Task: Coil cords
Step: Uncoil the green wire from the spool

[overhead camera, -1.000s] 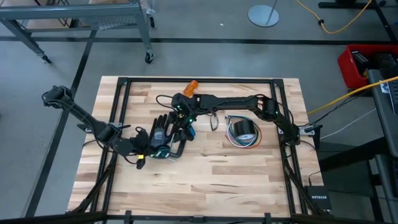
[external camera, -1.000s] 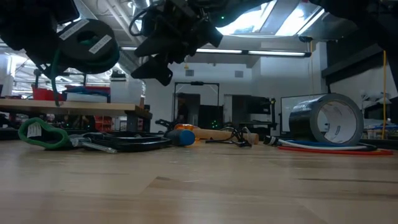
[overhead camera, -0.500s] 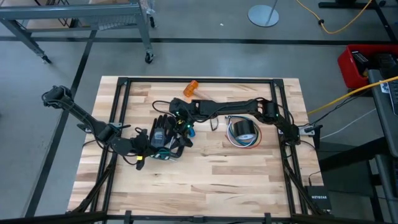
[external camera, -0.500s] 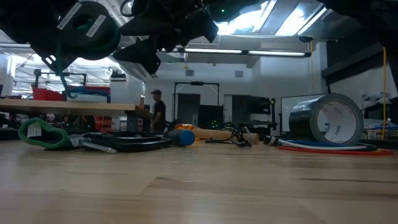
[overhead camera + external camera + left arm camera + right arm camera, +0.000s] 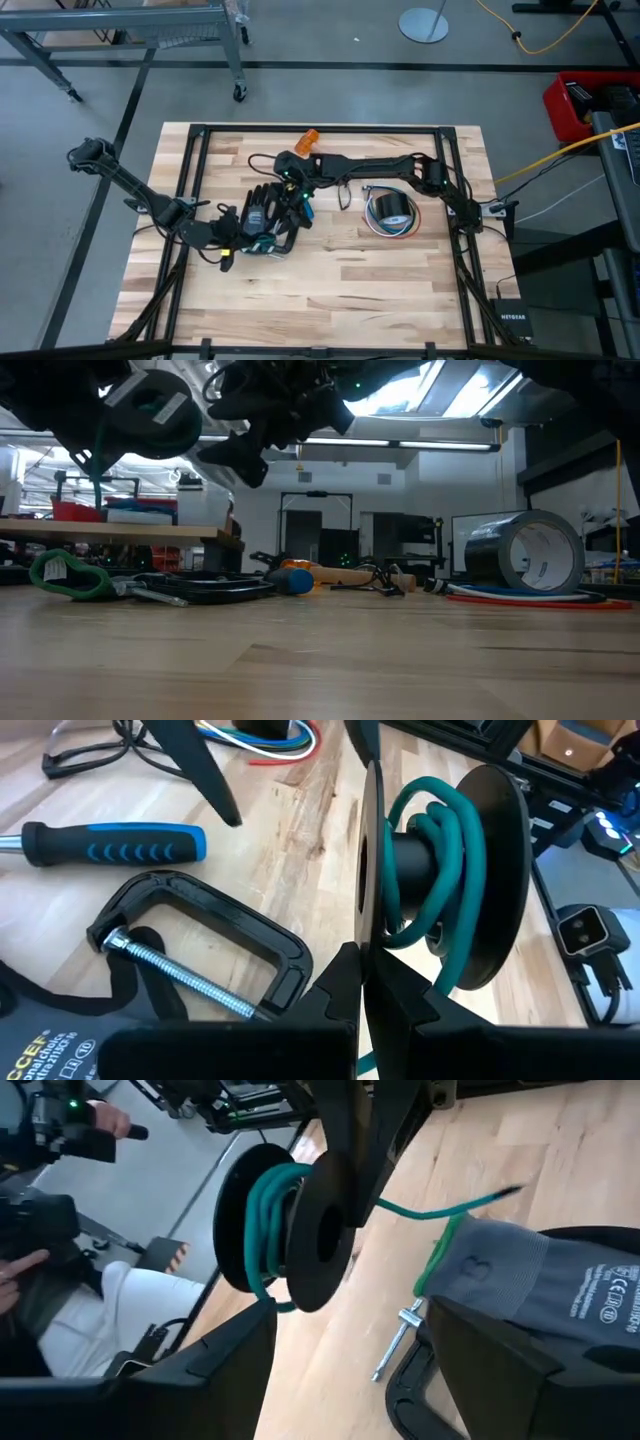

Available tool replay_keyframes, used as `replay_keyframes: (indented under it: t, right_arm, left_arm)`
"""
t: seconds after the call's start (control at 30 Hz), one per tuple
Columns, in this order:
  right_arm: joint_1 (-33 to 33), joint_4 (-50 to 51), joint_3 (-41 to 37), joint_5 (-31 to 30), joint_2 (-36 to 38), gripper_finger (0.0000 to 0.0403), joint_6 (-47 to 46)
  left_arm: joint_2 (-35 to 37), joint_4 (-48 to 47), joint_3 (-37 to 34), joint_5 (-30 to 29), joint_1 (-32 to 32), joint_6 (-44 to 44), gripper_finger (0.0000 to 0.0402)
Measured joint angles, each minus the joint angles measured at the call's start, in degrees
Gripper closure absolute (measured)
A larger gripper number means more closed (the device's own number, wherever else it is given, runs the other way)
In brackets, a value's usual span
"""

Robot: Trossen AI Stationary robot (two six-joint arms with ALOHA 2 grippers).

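A grey glove (image 5: pixel 540 1275) shows a large "8" and small unreadable print. A black box (image 5: pixel 511 321) at lower right reads "NETGEAR". A black fabric (image 5: pixel 45 1045) shows partial yellow letters "CCEE".

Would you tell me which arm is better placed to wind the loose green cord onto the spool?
The right: the right end effector is open, facing the loose tail of the green cord; the left end effector is clamped on the spool.

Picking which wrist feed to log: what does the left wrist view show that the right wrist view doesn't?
Only the left wrist view shows the blue-handled screwdriver and the red, white and blue wires. Only the right wrist view shows the teal cord's loose tail. Both show the black spool wound with teal-green cord and the black C-clamp.
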State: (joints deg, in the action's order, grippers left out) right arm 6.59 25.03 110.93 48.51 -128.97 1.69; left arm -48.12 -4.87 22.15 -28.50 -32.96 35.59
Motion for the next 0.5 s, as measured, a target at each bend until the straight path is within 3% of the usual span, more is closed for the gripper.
replay_keyframes:
  t: [0.33,0.5]
  right_arm:
    - [-1.19,-1.52,0.00,-0.91,0.00,0.0141,0.04]
    - [-1.81,-3.20,0.00,-5.80,0.00,0.0141,0.07]
  left_arm:
    - [-0.01,0.17,0.00,0.23,0.03,-0.20,0.0401]
    - [-0.02,1.54,0.00,0.46,0.01,-1.01,0.0401]
